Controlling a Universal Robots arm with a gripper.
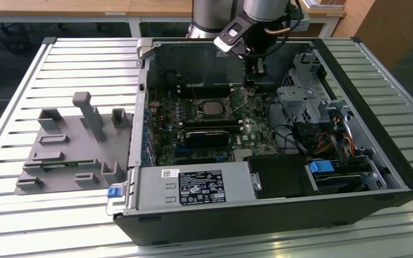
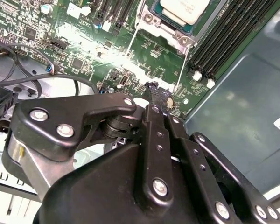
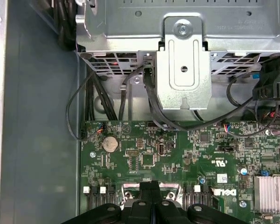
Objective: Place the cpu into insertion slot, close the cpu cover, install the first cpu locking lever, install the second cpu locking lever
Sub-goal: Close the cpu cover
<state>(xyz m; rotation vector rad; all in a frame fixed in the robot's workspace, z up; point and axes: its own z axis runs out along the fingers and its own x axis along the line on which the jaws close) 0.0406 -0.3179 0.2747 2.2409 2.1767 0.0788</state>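
**Closed hand waits beside the socket's loose levers**

A slatted metal table [image 1: 63,59] carries an open computer case [image 1: 378,134] and, toward the exterior view's left, a grey holder [image 1: 70,145]. The green circuit board [image 2: 107,56] lies flat in the floor of the case.

The arm reaches down into the case, and its hand [image 2: 154,88] hangs low over the board. The fingers are pressed together with nothing visible between them.

In the exterior view the socket [image 1: 210,107] sits just to the left of the hand. In the second wrist view the chip [image 2: 184,8] already rests in the socket, silvery top up. The shiny cover [image 2: 175,33] frames the chip, though it cannot be told whether the cover lies fully flat.

Two thin lever rods [image 2: 132,44] [image 2: 182,70] run out from the socket's corners toward the hand and appear unlatched. Their long axes point roughly along the line from chip to fingertips. The free end of the second rod lies just beside the fingertips, apparently apart from them. By this judgement the levers are the unfinished work.
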